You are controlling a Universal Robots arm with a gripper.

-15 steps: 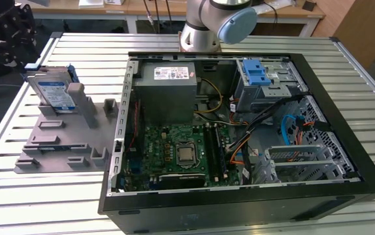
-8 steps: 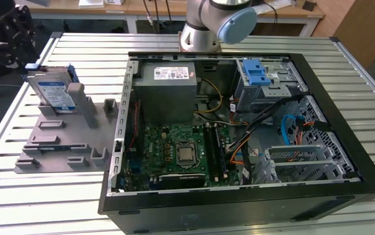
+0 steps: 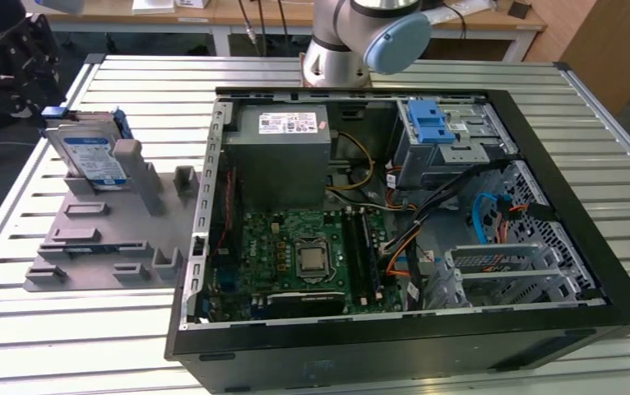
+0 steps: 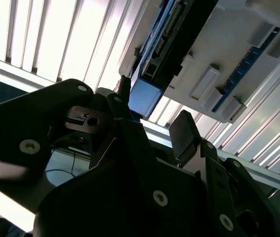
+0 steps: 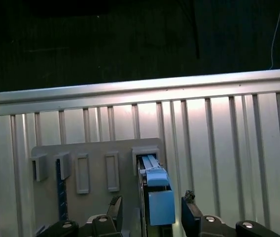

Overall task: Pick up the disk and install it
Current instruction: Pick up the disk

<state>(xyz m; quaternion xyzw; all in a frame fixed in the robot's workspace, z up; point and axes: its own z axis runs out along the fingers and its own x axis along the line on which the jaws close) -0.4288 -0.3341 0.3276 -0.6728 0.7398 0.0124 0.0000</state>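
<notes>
Propped upright in a grey holder [image 3: 85, 247] to bare the disk [image 3: 87, 156] for the gripper [image 5: 152, 205], with jaws part open astride its end.

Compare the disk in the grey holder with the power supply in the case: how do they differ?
The disk stands on edge in the grey holder, outside the case; the power supply sits inside the case. The disk is thin with blue rails; the power supply is a far bulkier box without them. Both are grey metal and labelled.

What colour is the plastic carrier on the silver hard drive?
Blue carrier, clearest in first wrist view.
</notes>
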